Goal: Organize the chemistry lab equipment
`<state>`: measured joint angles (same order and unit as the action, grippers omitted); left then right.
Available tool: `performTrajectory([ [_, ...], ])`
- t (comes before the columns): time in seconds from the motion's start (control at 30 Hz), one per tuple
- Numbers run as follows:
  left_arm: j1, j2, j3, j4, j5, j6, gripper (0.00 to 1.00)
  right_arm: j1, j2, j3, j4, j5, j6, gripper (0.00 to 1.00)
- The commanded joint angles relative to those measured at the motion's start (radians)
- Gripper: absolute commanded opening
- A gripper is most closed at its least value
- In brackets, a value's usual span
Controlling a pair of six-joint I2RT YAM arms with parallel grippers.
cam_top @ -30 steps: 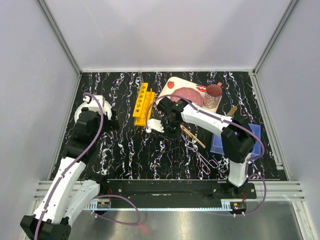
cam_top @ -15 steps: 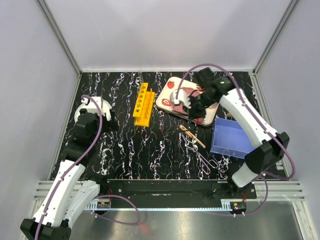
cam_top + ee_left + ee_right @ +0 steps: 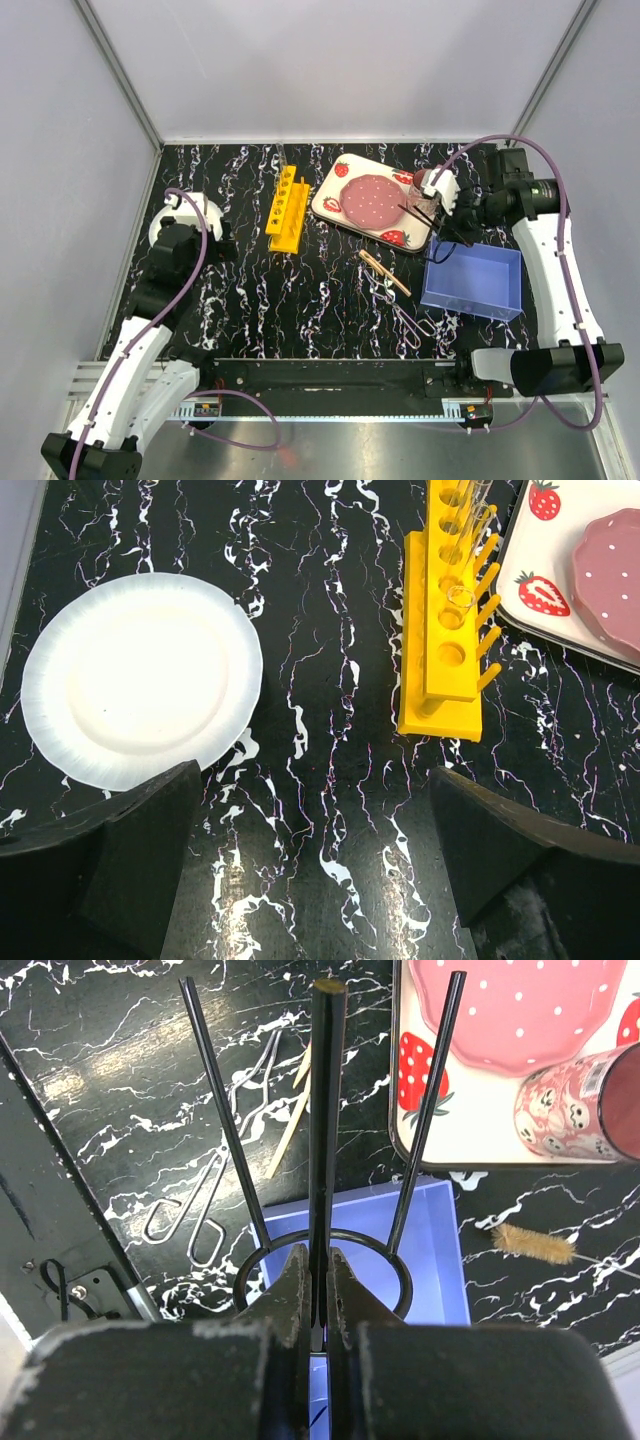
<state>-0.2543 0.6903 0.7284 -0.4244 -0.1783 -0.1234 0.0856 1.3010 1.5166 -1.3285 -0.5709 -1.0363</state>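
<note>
We find the right claw (image 3: 318, 1260) closed tight on the middle of three thin black rods (image 3: 325, 1110), which meet at a ring above the blue bin (image 3: 430, 1250). The left claw (image 3: 320, 870) stands wide open over the tabletop (image 3: 330, 780), between white plate (image 3: 140, 675) and yellow holed rack (image 3: 447, 650).

no readable text, labels, brands or numbers on anything in view
</note>
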Motion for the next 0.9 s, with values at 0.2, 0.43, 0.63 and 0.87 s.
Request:
performTrajectory([
  [0.2, 0.003, 0.006, -0.009, 0.056, -0.020, -0.007, 0.99, -0.080, -0.074, -0.053, 0.035, -0.043, 0.053, 0.00],
  [0.43, 0.003, -0.002, -0.009, 0.055, -0.012, -0.008, 0.99, -0.139, -0.089, -0.067, 0.029, -0.026, 0.055, 0.00],
  [0.63, 0.003, -0.018, -0.007, 0.050, 0.010, -0.012, 0.99, -0.178, -0.114, -0.090, 0.029, -0.027, 0.061, 0.00],
  [0.87, 0.001, -0.063, -0.011, 0.042, 0.026, -0.018, 0.99, -0.216, -0.128, -0.090, 0.009, -0.014, 0.047, 0.00],
])
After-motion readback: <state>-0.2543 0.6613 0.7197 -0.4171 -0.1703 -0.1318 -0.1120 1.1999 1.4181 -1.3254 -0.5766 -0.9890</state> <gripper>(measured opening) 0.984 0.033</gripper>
